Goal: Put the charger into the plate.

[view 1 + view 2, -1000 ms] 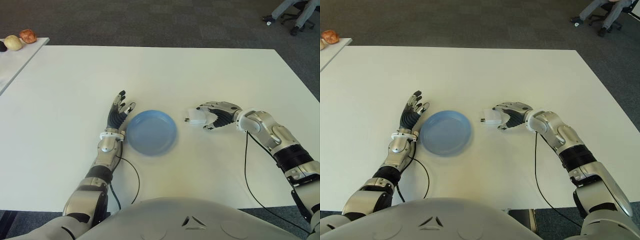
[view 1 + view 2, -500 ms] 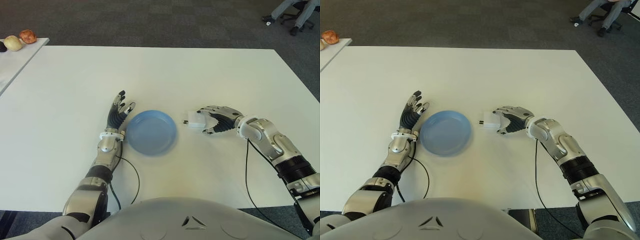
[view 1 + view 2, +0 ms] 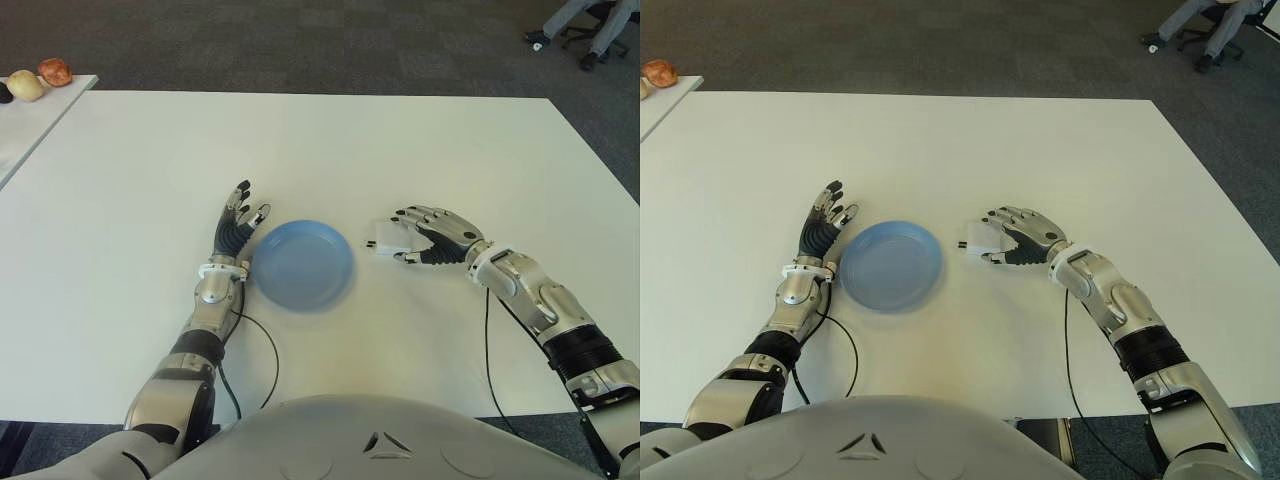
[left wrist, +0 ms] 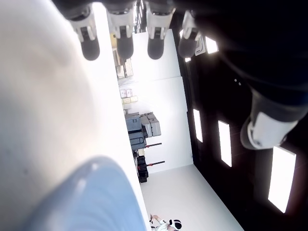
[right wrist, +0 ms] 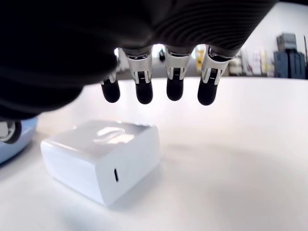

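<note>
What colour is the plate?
The plate is light blue, seen best in the left eye view.

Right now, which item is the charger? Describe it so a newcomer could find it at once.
On the large white table, find the round light-blue plate near the middle. Just to its right, under the spread fingers of the right hand, lies the small white boxy charger with metal prongs pointing at the plate. It is the only white block there, flat on the table, not gripped.

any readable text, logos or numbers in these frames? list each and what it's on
None readable.
Charger: plain white, only a port slot, no print visible.
Plate: plain blue.
Right hand and left hand: no markings legible.
</note>
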